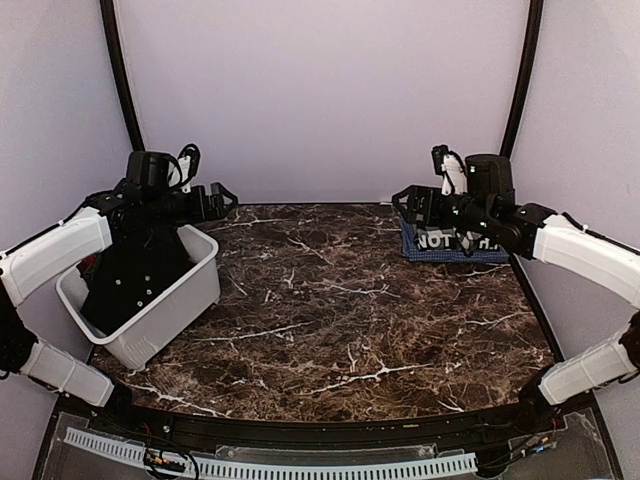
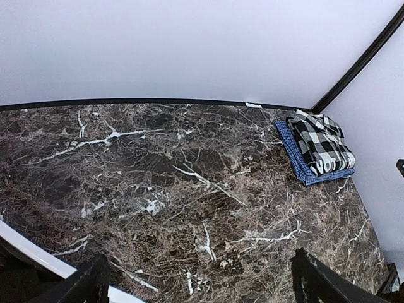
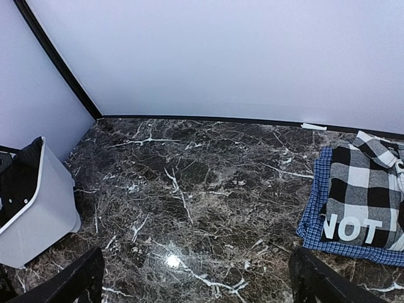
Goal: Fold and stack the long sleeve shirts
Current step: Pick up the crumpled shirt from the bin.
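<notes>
High rear overview, inward-facing wrists, shared tabletop (image 1: 330, 300)

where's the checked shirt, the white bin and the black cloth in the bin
checked shirt (image 3: 363, 189): right wrist view, on its checked front above the lettering
white bin (image 1: 175, 305): top view, on its outer side wall
black cloth (image 3: 19, 183): right wrist view, on the part inside the bin

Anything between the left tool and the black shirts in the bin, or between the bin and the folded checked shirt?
Nothing visible. The black shirts lie uncovered in the open-topped bin near the open left tool. The table between bin and checked shirt is bare; only the bin's own wall must be cleared.
</notes>
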### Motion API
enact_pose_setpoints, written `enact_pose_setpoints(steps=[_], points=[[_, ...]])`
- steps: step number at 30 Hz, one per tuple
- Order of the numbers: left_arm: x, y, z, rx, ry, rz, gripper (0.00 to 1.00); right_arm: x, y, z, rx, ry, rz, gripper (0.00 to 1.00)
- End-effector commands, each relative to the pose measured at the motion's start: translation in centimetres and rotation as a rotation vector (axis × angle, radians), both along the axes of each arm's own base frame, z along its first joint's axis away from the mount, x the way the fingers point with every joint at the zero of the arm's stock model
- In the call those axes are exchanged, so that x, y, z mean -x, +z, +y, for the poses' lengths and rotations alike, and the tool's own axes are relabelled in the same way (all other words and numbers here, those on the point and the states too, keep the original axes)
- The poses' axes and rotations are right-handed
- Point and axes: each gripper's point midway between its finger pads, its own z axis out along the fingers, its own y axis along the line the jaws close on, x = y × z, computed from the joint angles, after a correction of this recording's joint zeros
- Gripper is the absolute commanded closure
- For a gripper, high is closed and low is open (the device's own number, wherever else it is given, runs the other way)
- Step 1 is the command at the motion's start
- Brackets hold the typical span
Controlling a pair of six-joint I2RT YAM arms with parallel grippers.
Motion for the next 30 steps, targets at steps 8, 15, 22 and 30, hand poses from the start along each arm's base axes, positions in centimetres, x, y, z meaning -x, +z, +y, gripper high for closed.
enact_pose_setpoints(steps=[8,15,22,30], points=[[1.0,3.1,-0.3,0.029,-0.041,-0.092,0.01,0.1,2.8,-1.2,-0.052,-0.051,-0.090,0.01],[1.5,3.0,-0.1,0.033,-0.041,-0.096,0.01,0.2,2.8,-1.2,-0.068,-0.046,-0.100,0.01],[1.9,2.5,1.0,0.023,0.012,-0.088,0.01,0.0,2.3,-0.9,-0.076,-0.034,-0.097,0.01],[2.9,-1.2,10.3,-0.135,0.488,0.065,0.01,-0.2,1.5,0.5,-0.075,0.023,-0.076,0.01]])
